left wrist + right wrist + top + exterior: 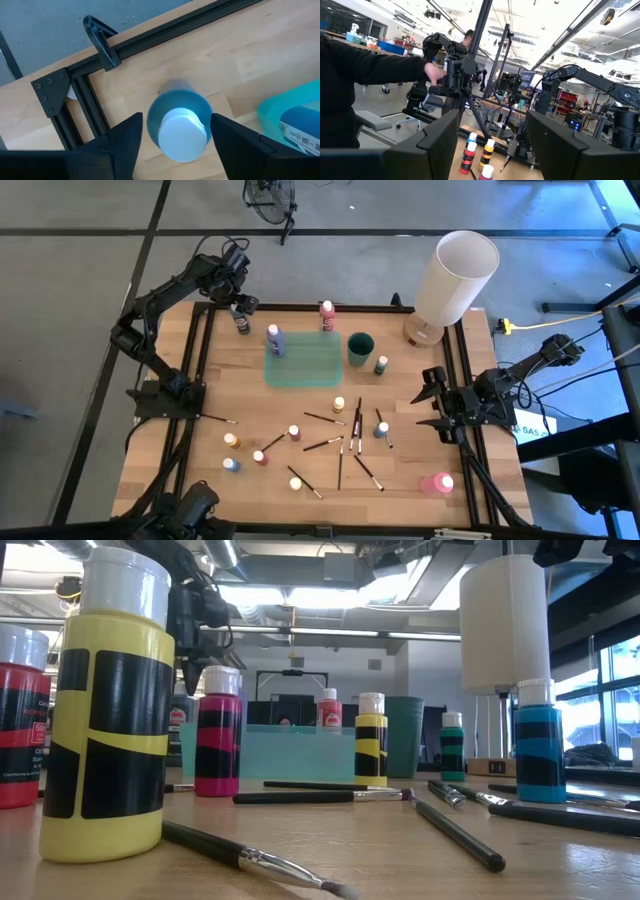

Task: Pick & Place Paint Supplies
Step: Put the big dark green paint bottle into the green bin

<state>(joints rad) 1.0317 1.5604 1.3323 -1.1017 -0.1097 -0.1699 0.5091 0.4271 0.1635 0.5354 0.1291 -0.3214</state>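
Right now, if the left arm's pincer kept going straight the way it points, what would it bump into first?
The left pincer points down at a white-capped blue paint bottle standing between its open fingers, so it would probably meet that cap first, then the table.

The high view looks straight down on the whole wooden table (300,420). The low view sits at tabletop height, close behind a yellow bottle (105,710), facing the teal tray (290,752) that the high view also shows. The left wrist camera looks steeply down near the table's corner; the right wrist camera faces level into the room.
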